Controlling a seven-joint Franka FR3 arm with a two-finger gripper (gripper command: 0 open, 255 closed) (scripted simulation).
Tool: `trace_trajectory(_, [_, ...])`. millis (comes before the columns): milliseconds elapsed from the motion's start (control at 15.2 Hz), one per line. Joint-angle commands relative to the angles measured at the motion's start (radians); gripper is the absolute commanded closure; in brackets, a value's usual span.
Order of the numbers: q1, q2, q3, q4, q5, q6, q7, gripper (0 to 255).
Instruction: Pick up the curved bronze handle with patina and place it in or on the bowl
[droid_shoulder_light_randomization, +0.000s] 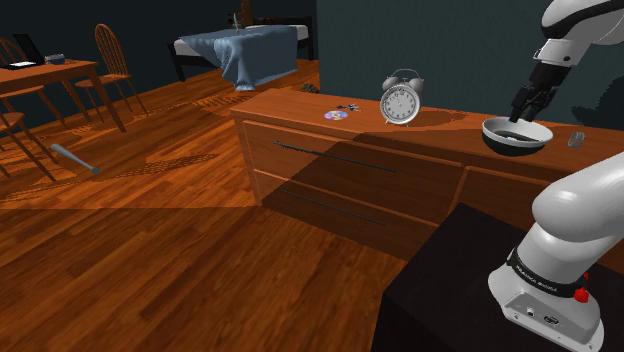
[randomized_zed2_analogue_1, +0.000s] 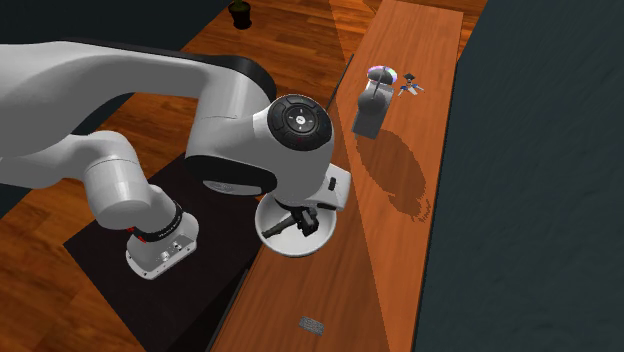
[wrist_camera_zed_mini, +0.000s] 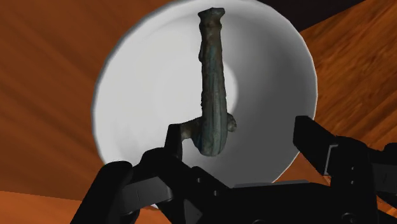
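Directly above the round white bowl (droid_shoulder_light_randomization: 516, 140), which stands on the long brown wooden table (droid_shoulder_light_randomization: 290, 102) with drawer fronts, the all-black two-finger hand (droid_shoulder_light_randomization: 527, 106) points down into the bowl's opening, a stance that suits a drop and not a carry. Seen along the hand (wrist_camera_zed_mini: 239, 127), the two fingers stand wide apart and clasp nothing. The curved, dark greenish-bronze handle with its mottled patina (wrist_camera_zed_mini: 213, 83) sits between them, its flanged end close to one finger (wrist_camera_zed_mini: 175, 137) and well apart from the other. Its length runs across the bowl's pale inside (wrist_camera_zed_mini: 140, 95) from near the middle toward the rim. I judge that it lies in the bowl, though its contact with the bottom cannot be made out. From overhead, the hand (randomized_zed2_analogue_1: 295, 220) sits squarely over the bowl (randomized_zed2_analogue_1: 272, 238), so the placing looks done, and a straight lift would clear the rim without knocking the bowl. A grey twin-bell alarm clock (droid_shoulder_light_randomization: 402, 100) and a small grey object (droid_shoulder_light_randomization: 576, 139) stand well apart from the bowl on either side, out of the hand's way.
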Motion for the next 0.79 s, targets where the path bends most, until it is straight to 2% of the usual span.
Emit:
trace_trajectory(0, [0.000, 0.000, 0.000, 0.000, 0.000, 0.000, 0.000, 0])
trace_trajectory(132, [0.000, 0.000, 0.000, 0.000, 0.000, 0.000, 0.000, 0])
trace_trajectory(396, [0.004, -0.002, 0.014, 0.126, 0.010, -0.127, -0.003, 0])
trace_trajectory(726, [0.004, -0.002, 0.014, 0.126, 0.010, -0.127, -0.003, 0])
